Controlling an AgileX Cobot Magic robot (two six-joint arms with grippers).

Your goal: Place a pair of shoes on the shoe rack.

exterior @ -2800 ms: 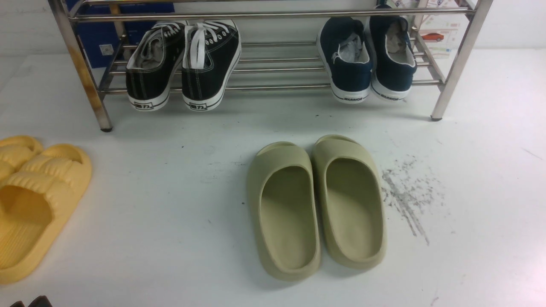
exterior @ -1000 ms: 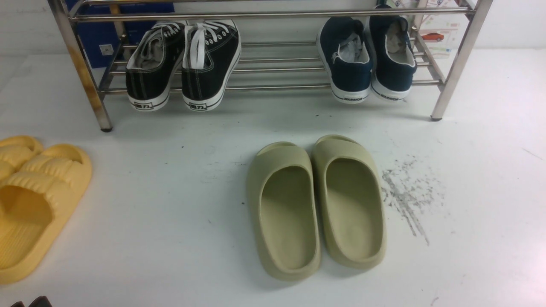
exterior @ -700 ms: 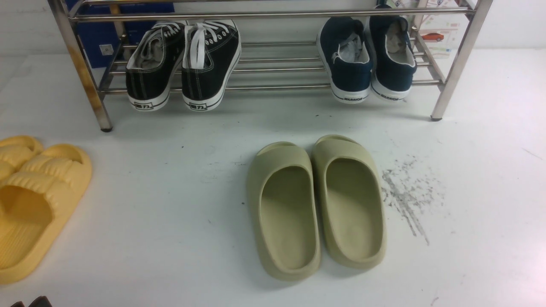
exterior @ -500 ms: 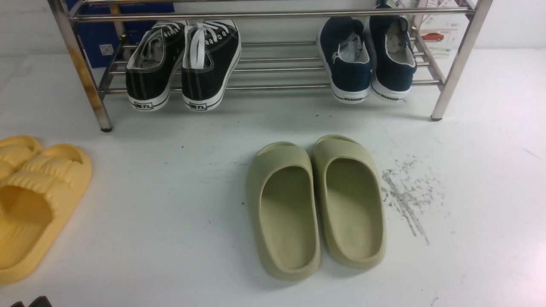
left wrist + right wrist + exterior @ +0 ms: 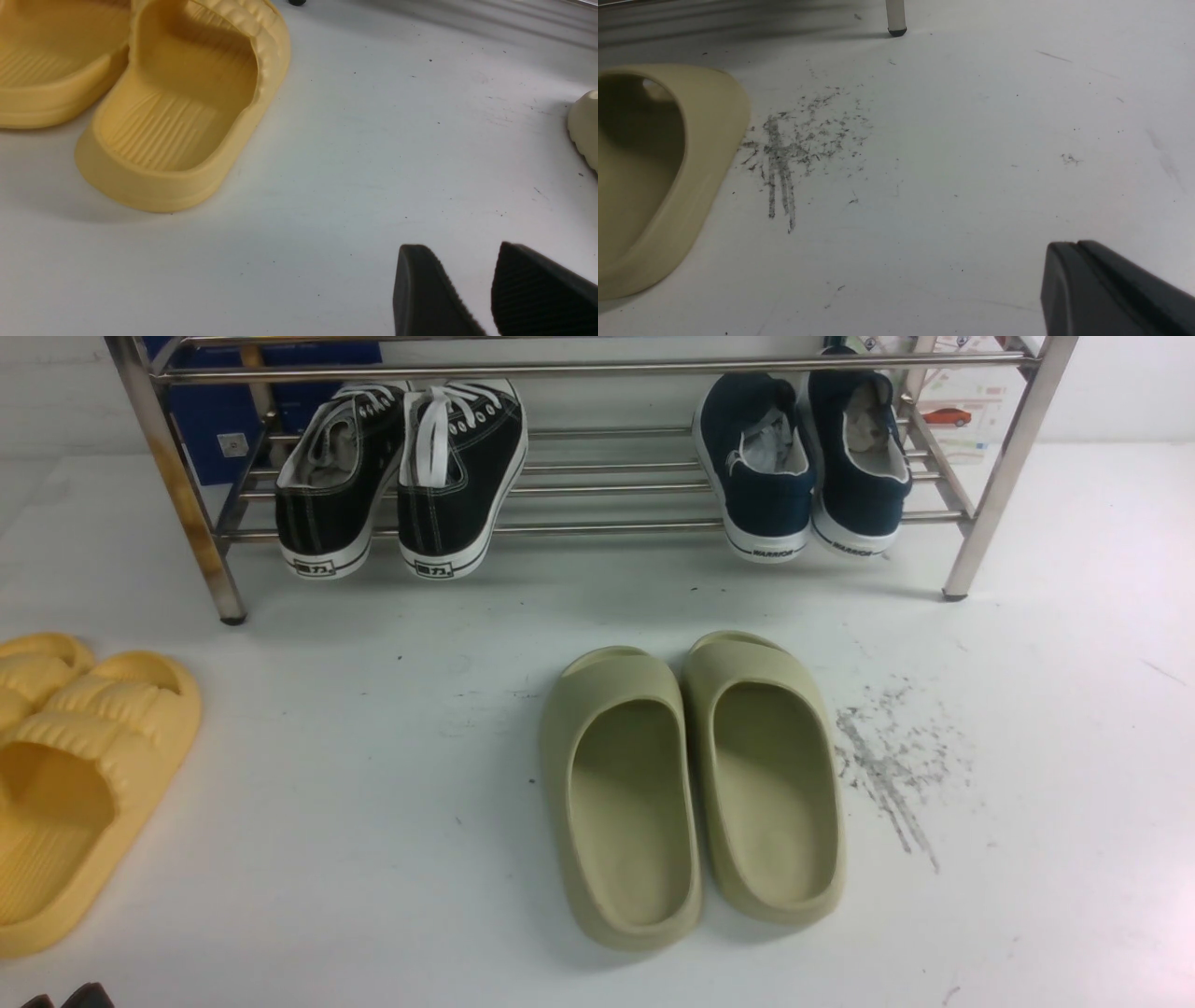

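Observation:
The pair of navy-blue slip-on shoes, one [image 5: 761, 476] beside the other [image 5: 859, 467], rests on the lower bars of the shoe rack [image 5: 607, 527] at its right end, heels toward me. The rack's left front leg [image 5: 182, 495] is shiny metal. My left gripper [image 5: 460, 249] is open and empty, low over the white table near a yellow slide; only its tips show at the bottom left corner of the front view [image 5: 65, 997]. My right gripper [image 5: 1069, 247] is shut and empty over the table, right of the olive slides; it is out of the front view.
Black lace-up sneakers [image 5: 401, 476] sit on the rack's left end. Two olive-green slides [image 5: 695, 784] lie mid-table, one showing in the right wrist view [image 5: 654, 177]. Yellow slides [image 5: 75, 775] lie at the left edge. Dark scuff marks [image 5: 887, 765] lie right of the olive slides.

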